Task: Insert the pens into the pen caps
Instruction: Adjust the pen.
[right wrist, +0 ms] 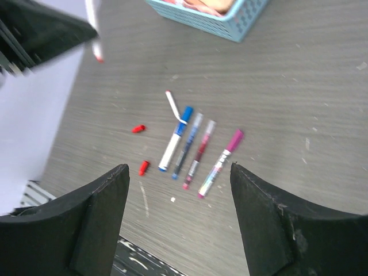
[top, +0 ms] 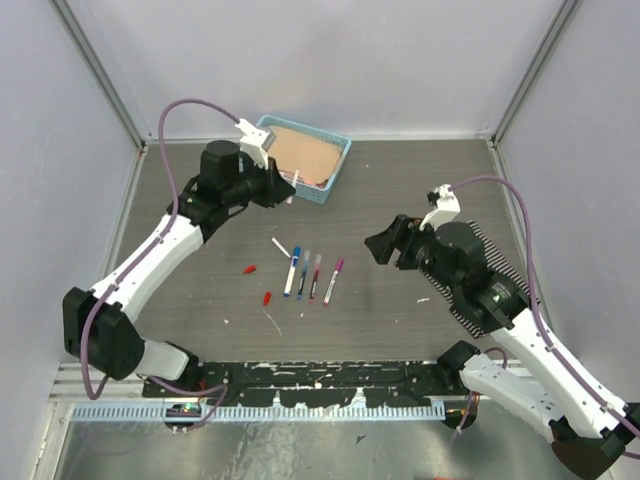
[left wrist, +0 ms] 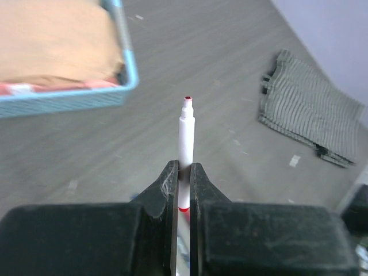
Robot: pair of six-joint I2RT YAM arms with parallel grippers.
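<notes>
**A:** Where is the pen, and what has hold of it?

**B:** The slim white plastic marker pen with the bare red tip (left wrist: 186, 133) is pinched between the black fingers of the left gripper (left wrist: 183, 172). They are clamped on its lower barrel. Most of the barrel and the tip stand out beyond the fingertips, and a red band sits down between them.

**A:** And the right gripper (right wrist: 178, 171)?

**B:** Its fingers are spread wide with nothing between them, hovering over the grey wood-grain table (top: 200, 290). Between them, below, lies a row of four capped pens (right wrist: 198, 152). A second uncapped white pen (right wrist: 172, 106) lies just beyond the row. The two small red plastic caps (right wrist: 144, 167) lie toward the finger on the left of the right wrist view.

**A:** How will these handle?

**B:** I judge the pen to be light and stiff, with a smooth barrel. In so narrow a pinch it could pivot or slide when pushed endwise. A hold nearer mid-barrel would steady it. The caps look tiny and nearly weightless, so they are likely to roll or skid if nudged. I would grip one across its closed end, leaving the mouth clear beyond the fingertips.
</notes>
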